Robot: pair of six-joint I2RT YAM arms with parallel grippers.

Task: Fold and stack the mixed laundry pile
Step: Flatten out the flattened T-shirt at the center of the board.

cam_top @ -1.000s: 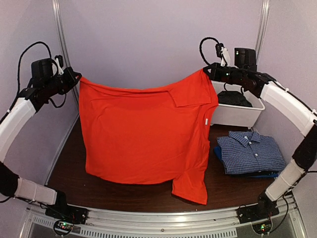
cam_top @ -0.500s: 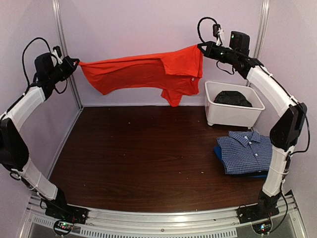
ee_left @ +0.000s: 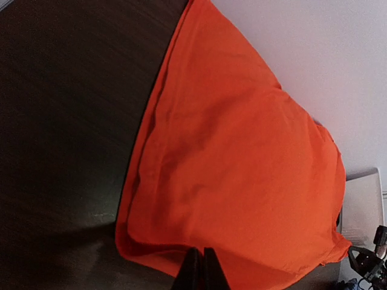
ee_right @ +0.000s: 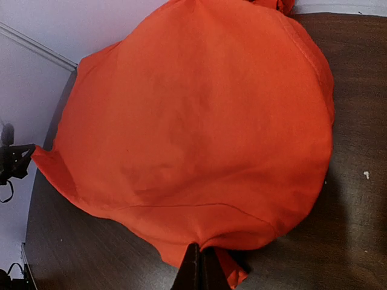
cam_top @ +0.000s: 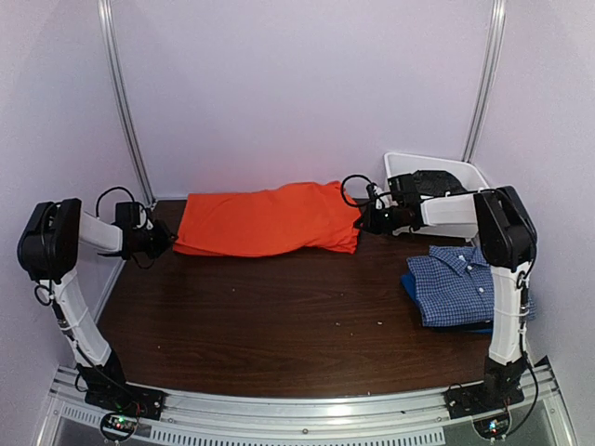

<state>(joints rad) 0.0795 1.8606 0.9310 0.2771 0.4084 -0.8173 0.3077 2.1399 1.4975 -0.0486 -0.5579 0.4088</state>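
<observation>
Lays orange T-shirt [cam_top: 265,219] at 12 o'clock, no longer aloft; clamps its ends with left gripper [cam_top: 169,242] and right gripper [cam_top: 360,221]; permits folding.

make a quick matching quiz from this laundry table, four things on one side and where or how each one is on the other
Things
1. orange T-shirt
2. blue-and-white checked collared shirt
3. white tub
4. right gripper

Place or state
A. folded, collar showing, near right
B. far right corner
C. shut on a cloth edge
D. lying across the far side

Pairs: 1-D, 2-A, 3-B, 4-C
</observation>
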